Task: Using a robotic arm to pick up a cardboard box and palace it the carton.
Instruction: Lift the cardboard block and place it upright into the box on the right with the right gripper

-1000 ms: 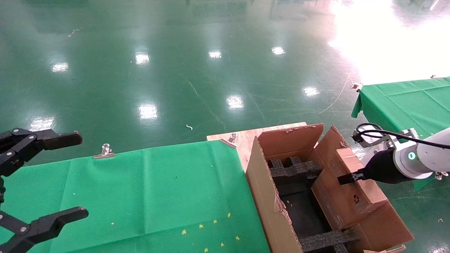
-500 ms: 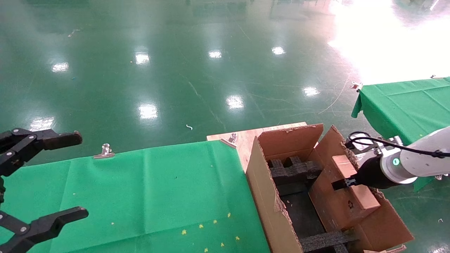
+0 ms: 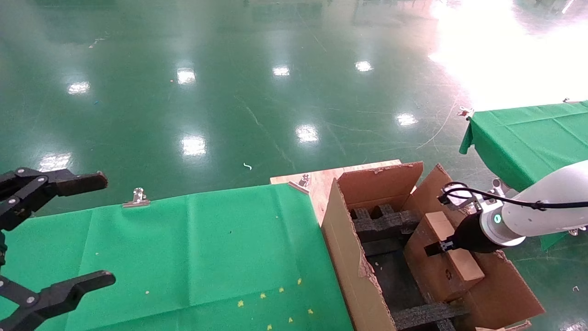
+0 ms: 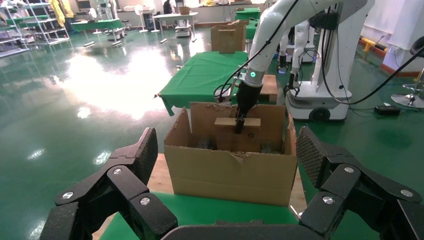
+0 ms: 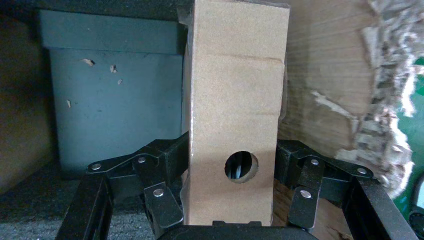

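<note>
Head view, lower right: my right gripper (image 3: 434,249) clamps the cardboard box (image 3: 443,264), tilted, half inside the carton (image 3: 349,257). Risk: its low edge snags the black foam (image 3: 425,315), jamming crooked. Left gripper (image 3: 69,230) spread wide, parked lower left.

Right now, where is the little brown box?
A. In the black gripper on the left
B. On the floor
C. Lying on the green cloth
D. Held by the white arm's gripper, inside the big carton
D: the right gripper is clamped on the cardboard box, partway down in the open carton.
</note>
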`<control>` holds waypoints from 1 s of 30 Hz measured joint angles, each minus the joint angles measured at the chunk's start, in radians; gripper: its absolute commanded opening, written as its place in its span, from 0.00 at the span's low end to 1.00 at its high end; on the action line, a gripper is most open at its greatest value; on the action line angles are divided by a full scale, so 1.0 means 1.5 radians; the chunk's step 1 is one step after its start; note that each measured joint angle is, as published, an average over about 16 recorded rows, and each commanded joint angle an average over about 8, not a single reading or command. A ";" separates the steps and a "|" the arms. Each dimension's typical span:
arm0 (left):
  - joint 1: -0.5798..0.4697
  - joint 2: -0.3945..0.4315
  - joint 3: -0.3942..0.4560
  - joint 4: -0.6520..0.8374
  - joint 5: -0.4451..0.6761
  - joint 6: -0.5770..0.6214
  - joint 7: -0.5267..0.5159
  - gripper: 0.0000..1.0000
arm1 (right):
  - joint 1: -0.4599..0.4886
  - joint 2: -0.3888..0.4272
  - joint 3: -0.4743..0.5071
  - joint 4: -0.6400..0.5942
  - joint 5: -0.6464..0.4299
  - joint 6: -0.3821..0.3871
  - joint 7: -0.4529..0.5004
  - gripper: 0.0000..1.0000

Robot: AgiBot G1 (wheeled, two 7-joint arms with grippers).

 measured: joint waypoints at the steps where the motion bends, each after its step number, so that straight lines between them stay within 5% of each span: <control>1: 0.000 0.000 0.000 0.000 0.000 0.000 0.000 1.00 | -0.005 -0.003 0.001 -0.006 0.004 0.000 -0.004 0.00; 21: 0.000 0.000 0.000 0.000 0.000 0.000 0.000 1.00 | -0.088 -0.064 0.027 -0.116 0.072 -0.021 -0.078 0.00; 23: 0.000 0.000 0.000 0.000 0.000 0.000 0.000 1.00 | -0.093 -0.069 0.030 -0.125 0.078 -0.025 -0.084 0.12; 30: 0.000 0.000 0.000 0.000 0.000 0.000 0.000 1.00 | -0.102 -0.078 0.036 -0.144 0.090 -0.032 -0.098 0.96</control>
